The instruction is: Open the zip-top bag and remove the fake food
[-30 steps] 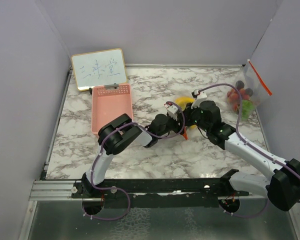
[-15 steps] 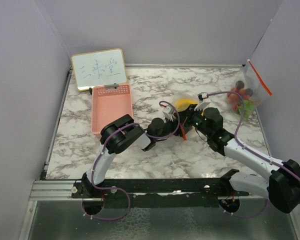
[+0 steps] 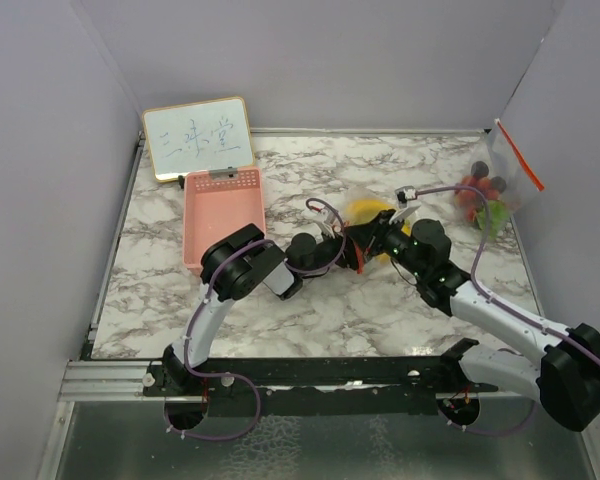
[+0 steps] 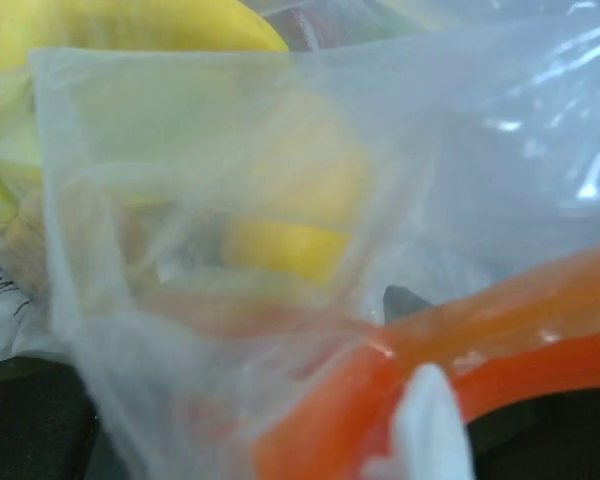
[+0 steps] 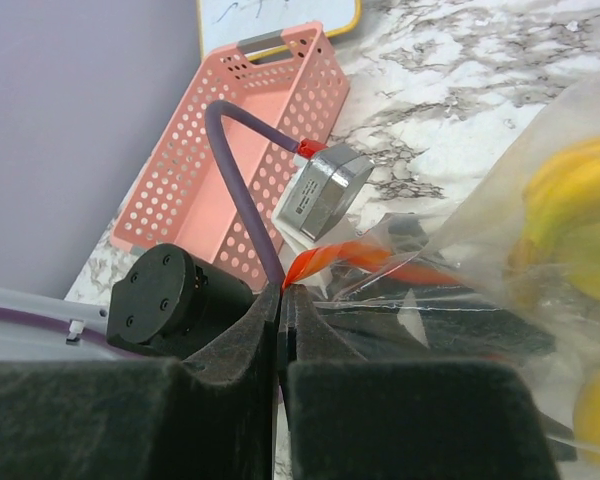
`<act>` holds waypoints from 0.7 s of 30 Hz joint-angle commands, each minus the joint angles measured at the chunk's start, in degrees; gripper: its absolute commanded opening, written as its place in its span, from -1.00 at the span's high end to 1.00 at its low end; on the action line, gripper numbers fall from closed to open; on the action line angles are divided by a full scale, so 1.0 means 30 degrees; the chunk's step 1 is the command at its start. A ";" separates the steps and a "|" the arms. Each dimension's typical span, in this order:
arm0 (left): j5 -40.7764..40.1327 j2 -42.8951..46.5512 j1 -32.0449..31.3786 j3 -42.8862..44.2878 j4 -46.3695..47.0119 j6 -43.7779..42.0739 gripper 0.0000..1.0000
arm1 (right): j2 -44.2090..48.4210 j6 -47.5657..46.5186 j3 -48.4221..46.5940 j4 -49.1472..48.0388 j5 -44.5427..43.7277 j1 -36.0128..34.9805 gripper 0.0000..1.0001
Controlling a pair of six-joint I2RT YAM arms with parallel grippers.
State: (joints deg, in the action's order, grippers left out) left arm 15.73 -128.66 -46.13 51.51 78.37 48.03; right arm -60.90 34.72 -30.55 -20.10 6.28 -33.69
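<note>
Though hidden from top, wrist cam shows R tool (image 5: 280,325) pinching bag zip (image 5: 325,258).

Bag (image 4: 480,150) w/ banana (image 3: 365,207) inside, centre; basket (image 3: 223,215) to left; 2nd bag (image 3: 500,185) far right.

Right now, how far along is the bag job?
Nothing is out yet: banana sits inside the bag. In hand: right gripper shut on the bag beside its orange zip; left gripper close by. Left: open it, pull fruit; second bag at far right untouched.
</note>
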 commanded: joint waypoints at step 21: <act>-0.5075 -0.0142 -0.3059 0.3705 -0.7042 -0.8600 -0.28 | -0.2937 0.4280 0.1295 -0.7232 0.5247 -0.0163 0.95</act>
State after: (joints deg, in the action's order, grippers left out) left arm 1.28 -128.55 -51.31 60.07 62.72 32.01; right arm -69.34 43.83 -25.65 -34.15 12.40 -31.81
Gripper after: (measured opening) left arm 0.837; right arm 0.026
